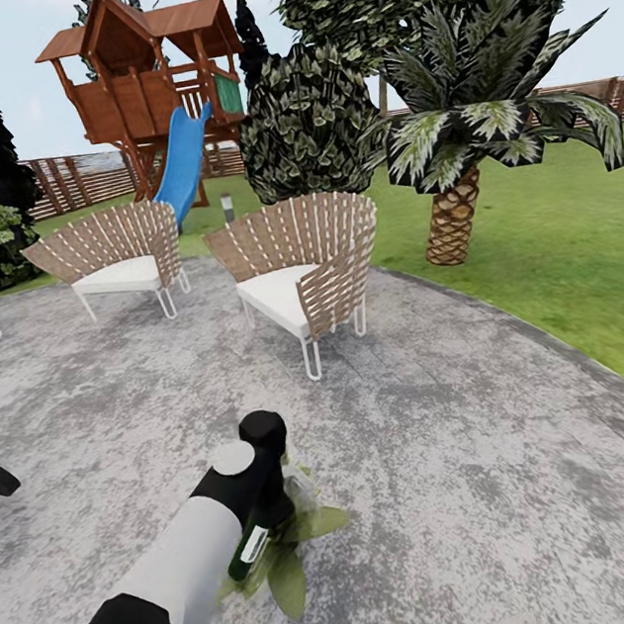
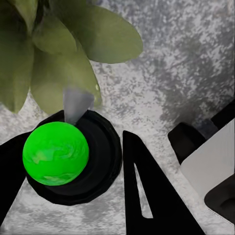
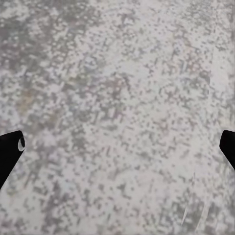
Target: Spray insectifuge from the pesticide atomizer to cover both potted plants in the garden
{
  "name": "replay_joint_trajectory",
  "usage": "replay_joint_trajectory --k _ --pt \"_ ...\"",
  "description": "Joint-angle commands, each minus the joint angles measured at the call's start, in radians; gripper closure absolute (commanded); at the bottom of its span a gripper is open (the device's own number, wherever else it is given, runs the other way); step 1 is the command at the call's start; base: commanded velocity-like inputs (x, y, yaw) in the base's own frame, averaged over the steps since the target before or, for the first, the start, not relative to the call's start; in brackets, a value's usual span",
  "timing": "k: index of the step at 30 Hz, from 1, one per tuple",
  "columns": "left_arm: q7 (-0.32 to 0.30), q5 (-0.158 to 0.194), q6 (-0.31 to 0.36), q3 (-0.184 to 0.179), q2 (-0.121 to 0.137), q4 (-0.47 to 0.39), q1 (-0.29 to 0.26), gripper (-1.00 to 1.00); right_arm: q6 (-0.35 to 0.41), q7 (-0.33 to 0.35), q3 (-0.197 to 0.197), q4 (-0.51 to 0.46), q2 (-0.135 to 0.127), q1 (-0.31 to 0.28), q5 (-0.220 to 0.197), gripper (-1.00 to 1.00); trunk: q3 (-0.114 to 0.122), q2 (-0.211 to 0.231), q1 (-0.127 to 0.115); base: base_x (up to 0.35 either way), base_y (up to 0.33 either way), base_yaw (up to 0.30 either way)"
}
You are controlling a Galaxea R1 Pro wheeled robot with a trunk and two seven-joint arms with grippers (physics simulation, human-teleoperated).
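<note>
- The atomizer sits in the left gripper, beside the plant on the patio.
- Its long axis runs slantwise in the head view, one end up inside the gripper, the other down toward the robot; which end is the nozzle cannot be told there.
- In the left wrist view a round black part with a bright green ball lies between the gripper's dark fingers, a pale-grey cone pointing from it at the leaves.
- The left fingers are closed around the atomizer, one on each side.
- The right gripper hangs over bare patio, its fingertips spread wide at the frame's edges, touching nothing.
- Beyond the plant stand a wicker chair, a second chair and a palm on the lawn.
</note>
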Motion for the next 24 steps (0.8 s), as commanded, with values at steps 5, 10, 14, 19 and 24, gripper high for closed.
replay_joint_trajectory --k 5,10,14,19,24 --pt "-0.010 -0.003 0.011 -0.001 0.000 0.006 -0.042 1.00 -0.002 -0.008 0.008 0.001 0.000 -0.001 0.000 -1.00 -0.001 0.000 0.000 0.000 0.000 0.000" --pt "-0.010 -0.003 0.010 -0.001 0.000 0.122 -0.037 1.00 -0.002 -0.008 0.008 0.001 0.000 -0.001 0.000 -1.00 -0.001 0.000 0.000 0.000 0.000 -0.001" --pt "-0.010 -0.003 0.009 -0.001 0.000 0.169 -0.037 1.00 -0.002 -0.008 0.008 0.001 0.000 -0.001 0.000 -1.00 -0.001 0.000 0.000 0.000 0.000 -0.214" --pt "-0.010 -0.014 0.006 -0.003 0.002 0.172 0.001 1.00 -0.002 -0.008 0.008 0.001 0.000 -0.001 0.000 -1.00 -0.001 0.000 0.000 0.000 0.000 -0.128" --pt "-0.010 -0.013 0.006 -0.020 0.000 0.171 -0.007 1.00 -0.002 -0.008 0.008 0.001 0.000 -0.001 -0.001 -1.00 -0.001 0.000 0.000 0.001 0.000 -0.007"
